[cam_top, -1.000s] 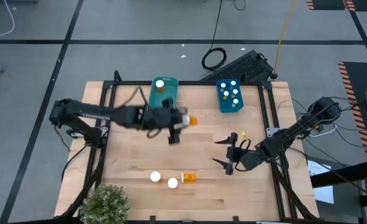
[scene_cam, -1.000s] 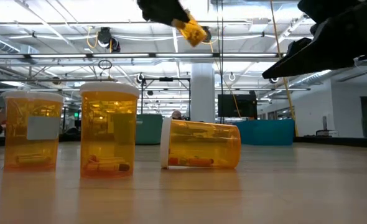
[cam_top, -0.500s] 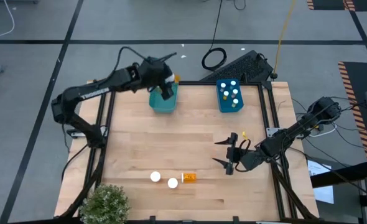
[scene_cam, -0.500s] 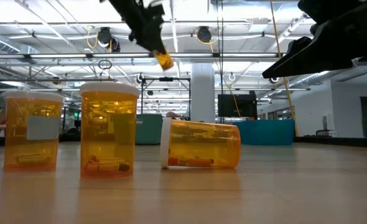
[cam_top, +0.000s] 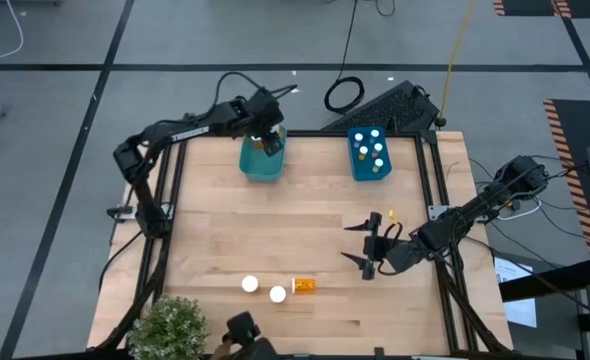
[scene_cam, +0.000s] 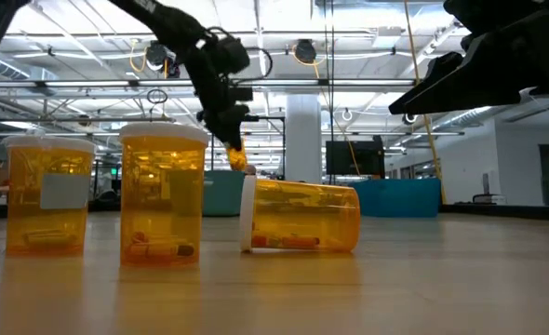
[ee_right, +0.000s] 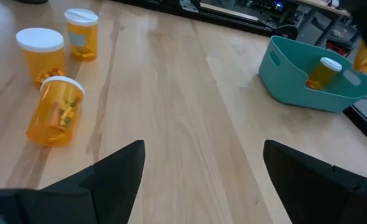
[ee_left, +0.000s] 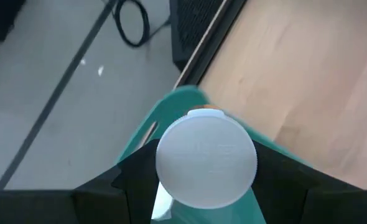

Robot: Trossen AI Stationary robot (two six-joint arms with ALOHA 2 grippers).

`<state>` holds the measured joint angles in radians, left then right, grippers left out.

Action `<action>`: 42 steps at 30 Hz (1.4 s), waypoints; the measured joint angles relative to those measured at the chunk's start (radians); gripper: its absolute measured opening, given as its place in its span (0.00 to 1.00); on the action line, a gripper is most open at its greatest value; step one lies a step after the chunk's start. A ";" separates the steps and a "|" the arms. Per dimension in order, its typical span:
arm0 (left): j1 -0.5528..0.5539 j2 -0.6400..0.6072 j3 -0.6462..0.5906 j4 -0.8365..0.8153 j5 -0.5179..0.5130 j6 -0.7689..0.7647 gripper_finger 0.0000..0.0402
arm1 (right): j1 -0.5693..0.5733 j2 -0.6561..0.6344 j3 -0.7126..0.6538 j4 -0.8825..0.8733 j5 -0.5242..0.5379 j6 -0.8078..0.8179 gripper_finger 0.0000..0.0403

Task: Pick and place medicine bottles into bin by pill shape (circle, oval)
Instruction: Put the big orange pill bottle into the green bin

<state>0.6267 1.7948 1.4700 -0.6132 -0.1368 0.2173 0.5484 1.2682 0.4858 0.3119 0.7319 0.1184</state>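
One orange bottle point(ee_left: 206, 162) clenched by left end effector point(cam_top: 268, 138) over teal bin point(cam_top: 259, 165); right end effector point(cam_top: 366, 248) spread, idle.

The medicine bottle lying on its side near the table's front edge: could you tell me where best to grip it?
Grip the tipped bottle across its orange body, coming straight down. It lies flat with its white cap toward the two upright bottles, so probably avoid that side.

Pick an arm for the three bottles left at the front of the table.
Right. Its open tool hovers empty near the three bottles. The left tool is over the teal bin at the far edge, shut on a bottle.
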 joint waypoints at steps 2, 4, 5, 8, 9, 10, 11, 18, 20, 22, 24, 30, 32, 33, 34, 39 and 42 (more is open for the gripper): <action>0.012 0.026 0.000 0.002 -0.008 -0.002 0.56 | 0.000 0.000 0.000 0.001 0.000 -0.004 0.79; 0.022 0.047 0.000 0.003 -0.010 -0.002 0.56 | 0.000 0.000 0.000 0.002 0.000 -0.007 0.79; 0.027 0.056 0.000 0.005 -0.008 -0.002 0.56 | 0.000 0.000 0.000 0.003 0.000 -0.007 0.79; 0.038 0.086 0.002 0.006 0.017 -0.003 0.56 | -0.003 0.000 0.000 0.005 0.000 -0.007 0.79; 0.039 0.097 0.007 0.000 0.025 -0.003 0.56 | -0.004 0.000 0.000 0.005 0.000 -0.007 0.79; 0.040 0.107 0.012 -0.001 0.031 -0.003 0.56 | -0.005 0.000 0.000 0.005 0.000 -0.007 0.79; 0.040 0.116 0.022 -0.004 0.033 -0.003 0.56 | -0.006 0.000 0.000 0.005 0.000 -0.007 0.79; 0.040 0.195 0.108 -0.100 0.035 0.006 0.56 | -0.006 0.000 0.000 0.005 0.000 -0.008 0.79; 0.046 0.216 0.127 -0.120 0.035 0.006 0.56 | -0.006 0.000 0.000 0.005 0.000 -0.007 0.79; 0.047 0.232 0.135 -0.139 0.035 0.007 0.56 | -0.006 0.000 0.000 0.005 0.000 -0.006 0.79; 0.047 0.244 0.137 -0.141 0.035 0.007 0.56 | -0.006 0.000 0.000 0.005 0.000 -0.005 0.79; 0.048 0.249 0.137 -0.141 0.039 0.008 0.56 | -0.005 0.000 0.000 0.006 0.000 0.000 0.79; 0.050 0.249 0.137 -0.142 0.039 0.010 0.56 | -0.006 0.000 0.000 0.009 -0.001 0.000 0.79; 0.053 0.249 0.137 -0.142 0.040 0.013 0.56 | -0.005 0.000 0.000 0.010 -0.001 0.000 0.79; 0.055 0.249 0.137 -0.142 0.041 0.017 0.56 | -0.005 0.000 0.000 0.012 -0.001 0.000 0.79; 0.057 0.264 0.137 -0.140 0.044 0.018 0.56 | -0.005 0.000 0.000 0.013 -0.002 0.000 0.79; 0.056 0.274 0.138 -0.132 0.044 0.030 0.56 | -0.005 0.000 0.000 0.013 -0.003 0.000 0.79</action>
<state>0.6830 2.0690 1.6081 -0.7455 -0.0933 0.2474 0.5430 1.2686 0.4858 0.3247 0.7288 0.1188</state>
